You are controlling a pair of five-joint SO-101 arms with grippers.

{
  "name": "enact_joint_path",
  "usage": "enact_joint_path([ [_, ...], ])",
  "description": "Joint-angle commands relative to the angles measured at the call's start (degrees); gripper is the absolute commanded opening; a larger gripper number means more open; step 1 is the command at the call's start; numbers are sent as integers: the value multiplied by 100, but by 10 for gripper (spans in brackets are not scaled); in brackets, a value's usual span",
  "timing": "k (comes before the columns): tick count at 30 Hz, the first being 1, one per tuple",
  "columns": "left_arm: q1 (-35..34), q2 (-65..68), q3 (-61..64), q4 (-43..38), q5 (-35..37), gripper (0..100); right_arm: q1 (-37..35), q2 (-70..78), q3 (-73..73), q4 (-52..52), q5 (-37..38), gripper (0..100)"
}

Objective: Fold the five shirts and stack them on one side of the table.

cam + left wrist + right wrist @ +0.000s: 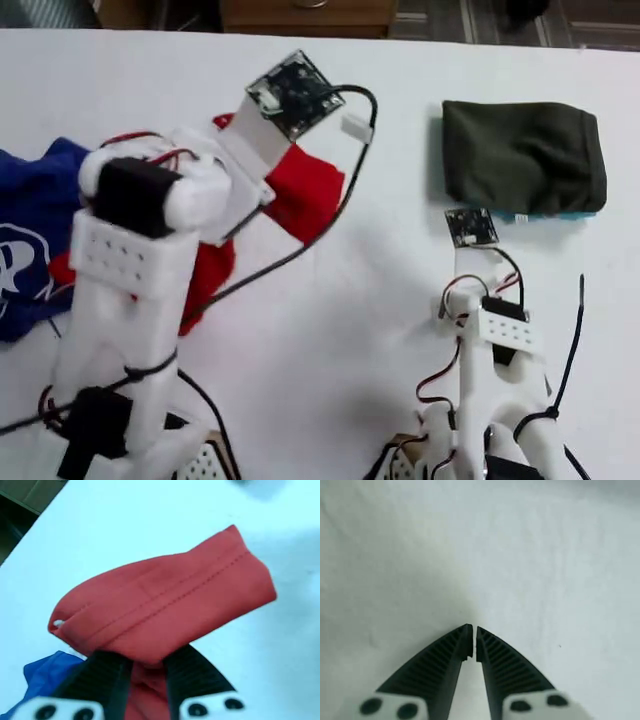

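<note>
Presently, the left gripper (147, 656) is clamping a fold of the red shirt (165, 605); red cloth is sitting between its two black fingers (112, 677), and the bulk of the doubled, stitched fold is bulging out just beyond the tips. In the high view the red shirt (305, 190) is lying bunched under and beside the left arm (150, 260), near the table's left half. The blue shirt (35, 230) is lying crumpled at the left edge, touching the red one; a corner of it (45, 675) is showing beside the left gripper in the left wrist view.

The right gripper (474, 636) is closed on nothing, its fingertips meeting with a hairline slit between them, and it is hanging over bare white table (530, 555). The right arm (495, 340) is standing near the front edge, well apart from the red shirt.

The green shirt (520, 155) is lying folded toward the far right, resting on a teal shirt (560, 215) whose edge is peeking out beneath. The table (330, 300) is offering a broad open stretch between the two arms and in front of the folded pile.
</note>
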Motion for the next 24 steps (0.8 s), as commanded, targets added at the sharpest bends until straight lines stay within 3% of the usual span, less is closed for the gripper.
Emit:
enact_joint_path([
  [1, 53, 149, 321, 53, 44, 143, 40, -207, -53, -75, -44, 20],
  [5, 44, 202, 593, 62, 44, 255, 31, -207, -53, -84, -35, 20],
  [9, -431, 202, 637, 62, 0, 260, 31, -207, -53, -84, -35, 20],
  [15, -2207, 264, 655, 53, -26, 260, 31, -207, -53, -84, -35, 20],
  [18, -3112, 264, 910, -44, -431, 262, 22, -207, -53, -84, -35, 20],
  [24, -4589, 264, 2598, -1222, -1336, 263, 22, -207, -53, -92, -44, 20],
])
